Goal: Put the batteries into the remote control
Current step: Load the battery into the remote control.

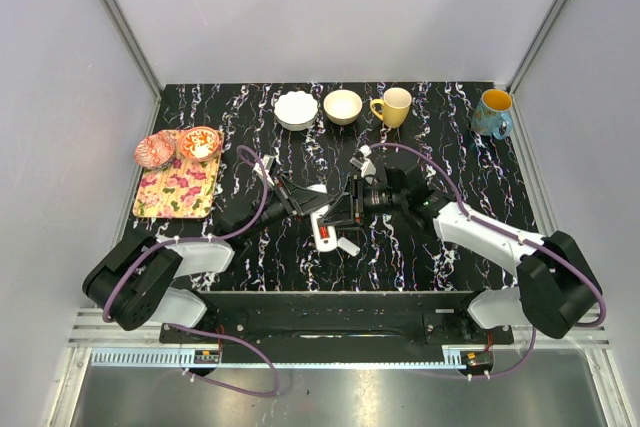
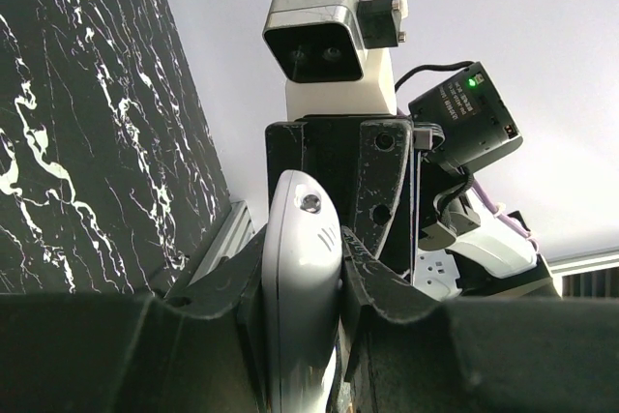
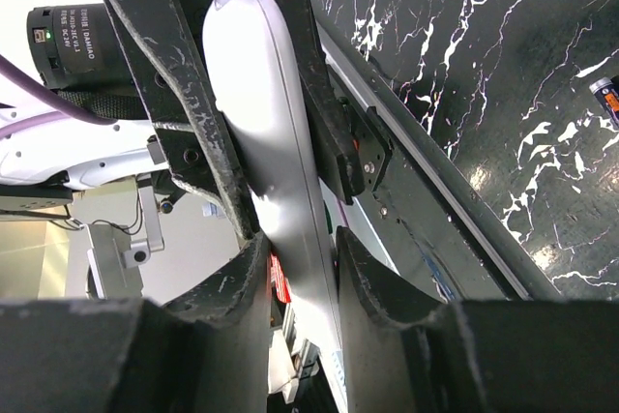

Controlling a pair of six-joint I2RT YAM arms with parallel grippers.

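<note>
White plastic remote (image 1: 322, 229) shows over mid-tabletop (image 1: 480, 167) from above, where the two arms meet, with a small white cover (image 1: 348, 245) just beside it.

Left wrist view: the left pincer (image 2: 302, 273) is clenched on the remote, probably to steady it.

Right wrist view: the right pincer (image 3: 298, 278) grasps the same remote, apparently bracing it for loading. One battery (image 3: 604, 96) lies apart on the tabletop.

Both arms' fingers (image 3: 372, 282) flank the remote control (image 2: 300, 287), seemingly above table (image 1: 450, 247).
</note>
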